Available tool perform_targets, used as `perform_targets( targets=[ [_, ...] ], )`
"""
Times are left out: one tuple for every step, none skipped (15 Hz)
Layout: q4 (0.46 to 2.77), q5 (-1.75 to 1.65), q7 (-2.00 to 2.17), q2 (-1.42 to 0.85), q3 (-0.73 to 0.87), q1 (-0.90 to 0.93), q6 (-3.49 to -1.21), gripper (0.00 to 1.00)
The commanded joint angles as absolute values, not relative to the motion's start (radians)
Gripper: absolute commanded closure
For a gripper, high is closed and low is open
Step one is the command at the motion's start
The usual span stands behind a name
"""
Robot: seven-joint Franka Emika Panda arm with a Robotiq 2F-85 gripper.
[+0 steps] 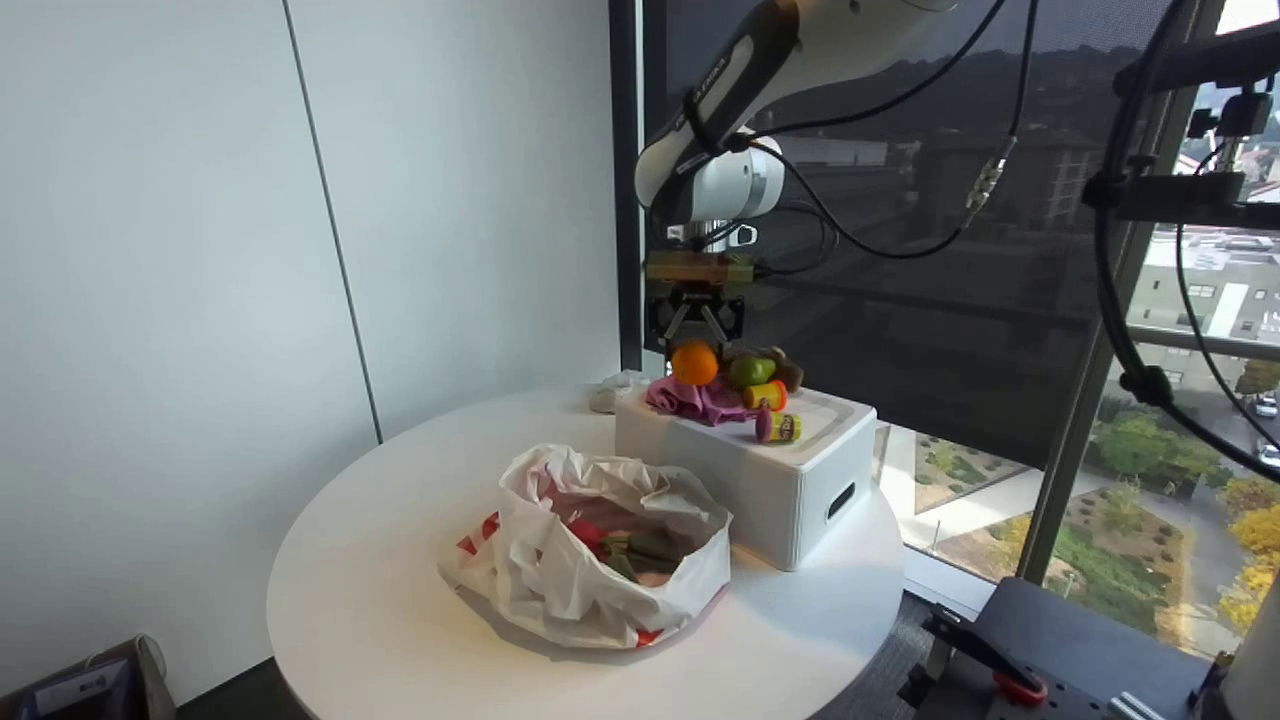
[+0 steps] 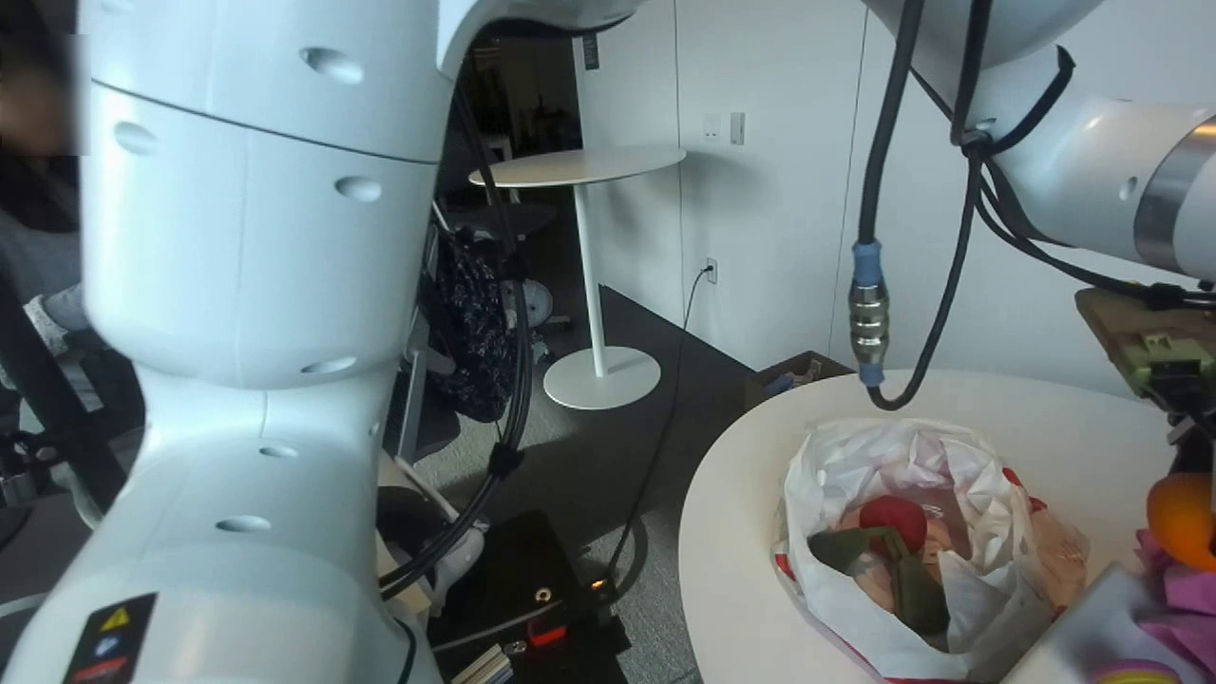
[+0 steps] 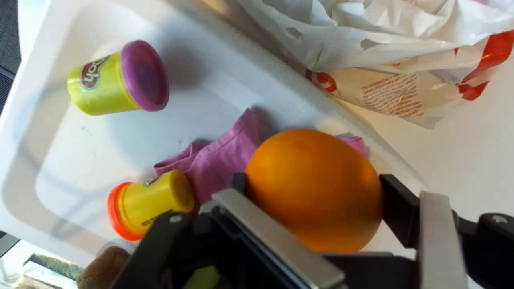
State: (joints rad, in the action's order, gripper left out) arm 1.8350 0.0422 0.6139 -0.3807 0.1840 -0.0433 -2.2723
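My gripper is shut on an orange, one black fingertip pressed to each side. The orange also shows in both exterior views. It is above a pink cloth on top of a white box; I cannot tell whether it touches the cloth. Beside the cloth lie a yellow tub with an orange-red lid and a yellow tub with a purple lid. A green fruit and a brown fuzzy thing lie behind, mostly hidden by the gripper in the wrist view.
An open white plastic bag with red markings stands on the round white table beside the box. A red thing and a dark green thing lie inside it. A small whitish thing lies behind the box. Cables hang from the arm.
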Motion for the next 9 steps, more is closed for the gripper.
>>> perform_targets(
  targets=[
    [1.889,0.026,0.525,-0.323,0.132,-0.01,-2.218,0.44],
    [1.88,0.024,0.507,-0.339,0.119,-0.002,-2.196,0.44],
    [1.866,0.015,0.493,-0.363,0.11,0.007,-2.173,0.44],
    [1.85,0.006,0.486,-0.39,0.104,0.015,-2.155,0.44],
    [1.831,-0.012,0.497,-0.424,0.103,0.027,-2.14,0.44],
    [1.819,-0.022,0.49,-0.451,0.098,0.035,-2.121,0.44],
    [1.811,-0.039,0.481,-0.472,0.096,0.044,-2.105,0.44],
    [1.797,-0.052,0.473,-0.504,0.092,0.055,-2.094,0.44],
    [1.79,-0.063,0.461,-0.526,0.087,0.064,-2.087,0.44]
  ],
)
